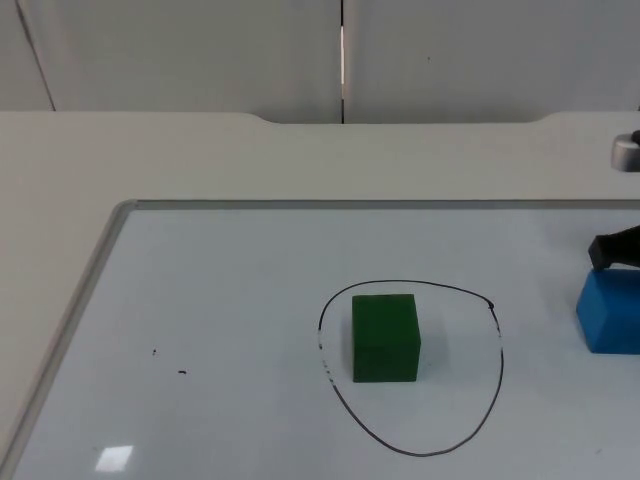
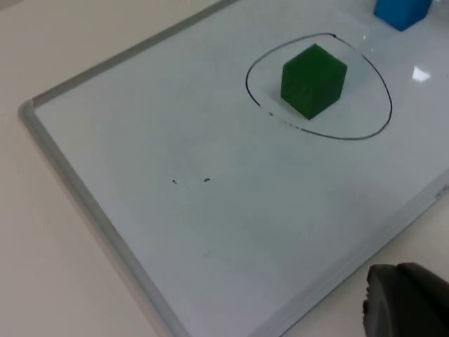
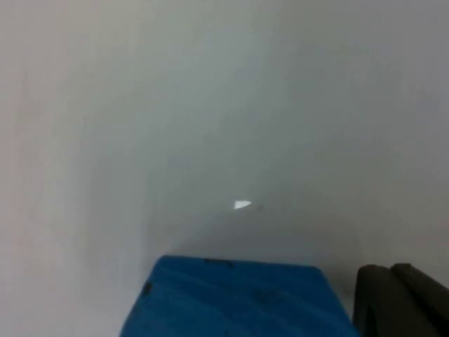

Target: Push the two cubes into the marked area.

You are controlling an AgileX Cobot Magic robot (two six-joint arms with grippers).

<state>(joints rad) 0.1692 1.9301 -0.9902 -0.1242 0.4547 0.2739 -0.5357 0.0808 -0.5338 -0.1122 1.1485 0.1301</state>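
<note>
Overhead, a green cube point(image 1: 385, 337) sits inside a black drawn ring point(image 1: 497, 375) on a whiteboard point(image 1: 200, 330) that lies flat on the tabletop point(image 1: 150, 160). A blue cube point(image 1: 610, 311) stands outside the ring, near it on the right arm's side. The right gripper point(image 1: 615, 247) comes in at the picture's edge, its dark tip just beside the blue cube's far upper corner; whether its fingers are open or closed cannot be told. A grey partition wall point(image 1: 200, 50) closes the tabletop behind.

From the left wrist, the left gripper point(image 2: 407, 298) hangs off the whiteboard's point(image 2: 210, 175) framed edge, over the tabletop point(image 2: 42, 246), well apart from both cubes. One dark fingertip shows, so the fingers' opening cannot be judged. Beyond it the green cube point(image 2: 312, 79) rests within the ring point(image 2: 266, 112), and the blue cube point(image 2: 401, 11) lies past the ring on the far side.

From the right wrist, the blue cube point(image 3: 238, 298) lies just beside the right gripper's point(image 3: 400, 298) dark fingers, its top face close under the camera. Pale whiteboard surface point(image 3: 210, 105) stretches ahead of the cube. The fingers grasp nothing that can be seen, and their gap cannot be told.
</note>
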